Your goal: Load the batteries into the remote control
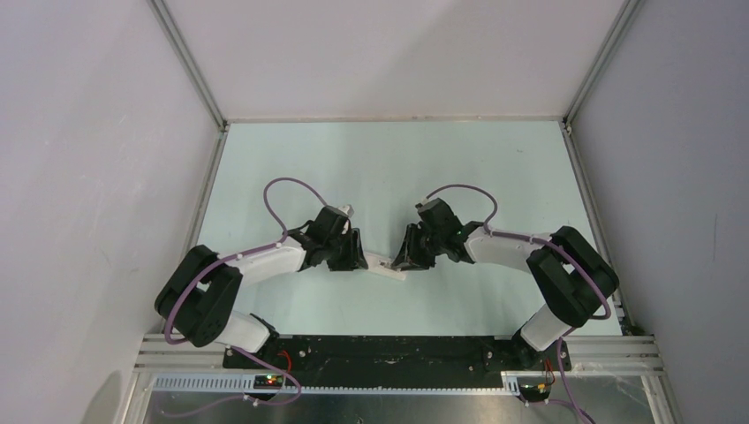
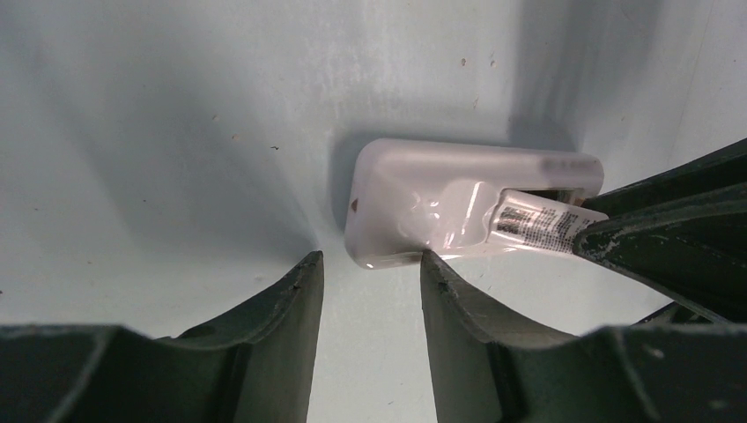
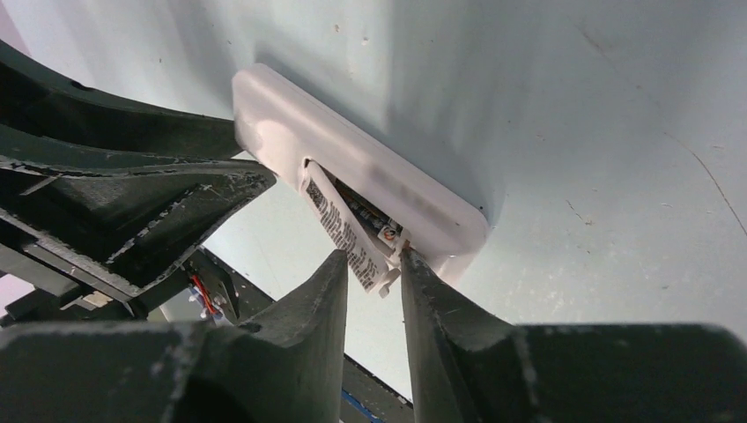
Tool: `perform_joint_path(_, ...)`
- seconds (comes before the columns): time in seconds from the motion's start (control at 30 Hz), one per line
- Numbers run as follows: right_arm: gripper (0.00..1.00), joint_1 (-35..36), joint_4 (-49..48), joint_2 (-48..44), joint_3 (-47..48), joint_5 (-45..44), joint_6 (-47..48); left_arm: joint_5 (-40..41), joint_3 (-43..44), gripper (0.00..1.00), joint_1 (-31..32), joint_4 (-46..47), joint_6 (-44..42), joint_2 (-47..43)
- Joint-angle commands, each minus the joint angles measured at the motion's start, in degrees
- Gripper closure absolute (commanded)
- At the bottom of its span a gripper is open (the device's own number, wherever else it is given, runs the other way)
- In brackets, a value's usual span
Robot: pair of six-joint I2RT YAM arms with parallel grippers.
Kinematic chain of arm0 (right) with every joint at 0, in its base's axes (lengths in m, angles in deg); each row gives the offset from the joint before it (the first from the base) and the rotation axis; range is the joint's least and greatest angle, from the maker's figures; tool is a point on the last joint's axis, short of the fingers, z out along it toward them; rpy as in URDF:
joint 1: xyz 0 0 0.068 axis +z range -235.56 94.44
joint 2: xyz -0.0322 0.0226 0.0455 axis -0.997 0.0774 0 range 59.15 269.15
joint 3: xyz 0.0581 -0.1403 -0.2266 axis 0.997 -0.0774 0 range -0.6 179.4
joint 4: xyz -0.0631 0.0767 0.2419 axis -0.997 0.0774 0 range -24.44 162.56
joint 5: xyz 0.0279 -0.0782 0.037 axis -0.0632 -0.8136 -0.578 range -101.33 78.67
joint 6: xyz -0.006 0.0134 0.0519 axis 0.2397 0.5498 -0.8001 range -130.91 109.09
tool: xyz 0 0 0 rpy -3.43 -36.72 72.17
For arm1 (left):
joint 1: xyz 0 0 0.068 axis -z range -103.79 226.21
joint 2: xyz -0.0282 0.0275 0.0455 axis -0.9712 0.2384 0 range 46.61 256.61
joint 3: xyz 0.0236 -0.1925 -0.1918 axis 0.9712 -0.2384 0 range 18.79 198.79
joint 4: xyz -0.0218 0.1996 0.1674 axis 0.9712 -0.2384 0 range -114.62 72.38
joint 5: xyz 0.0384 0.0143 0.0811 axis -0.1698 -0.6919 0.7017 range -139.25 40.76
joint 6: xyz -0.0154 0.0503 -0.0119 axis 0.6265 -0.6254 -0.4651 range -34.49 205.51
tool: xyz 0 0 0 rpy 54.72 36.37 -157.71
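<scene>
Here, remote control (image 1: 387, 266) between both jaws

- The left arm (image 1: 265, 261) reaches inward from its base to the left end of the remote control (image 1: 386, 265). Its elbow is folded out well to the left of the remote and its wrist is angled down.
- The left gripper (image 2: 370, 264) sits low at that end, jaws apart. Its tips are just at the remote's edge, with nothing between them.
- The right arm (image 1: 508, 247) mirrors it, elbow folded out well to the right of the remote.
- The right gripper (image 3: 374, 264) is at the remote's right end, jaws only narrowly apart. The end of a labelled strip (image 3: 343, 220) lies between them, and whether they pinch it cannot be told.
- The two grippers face each other across the remote, apart.
</scene>
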Motion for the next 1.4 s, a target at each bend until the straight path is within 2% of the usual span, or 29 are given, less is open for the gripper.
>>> perform_joint_path(0.0, 0.66, 0.5, 3.9, -1.8, 2.3, -2.5, 1.6, 0.3, 0.1, 0.51, -0.4, 0.6, -1.2, 0.9)
perform_joint_path(0.47, 0.58, 0.6, 7.3, -4.9, 4.2, -4.8, 3.0, 0.6, 0.2, 0.5, -0.3, 0.7, -1.2, 0.9)
perform_joint_path(0.73, 0.65, 1.2, 7.4, -5.5, 4.2, -4.9, 2.2, 0.6, 0.2, 0.5, -0.3, 0.7, -1.2, 0.9)
perform_joint_path(1.1, 0.65, 2.6, 6.1, -4.1, 4.2, -4.0, 0.8, 0.5, 0.3, 0.5, -0.3, 0.7, -1.2, 0.9)
perform_joint_path(1.23, 0.73, 2.5, 5.0, -3.2, 4.3, -3.6, 0.5, 0.4, 0.3, 0.5, -0.4, 0.7, -1.2, 0.9)
perform_joint_path(1.37, 0.75, 2.5, 4.3, -2.5, 4.2, -3.5, 0.2, 0.3, 0.2, 0.5, -0.4, 0.7, -1.2, 0.9)
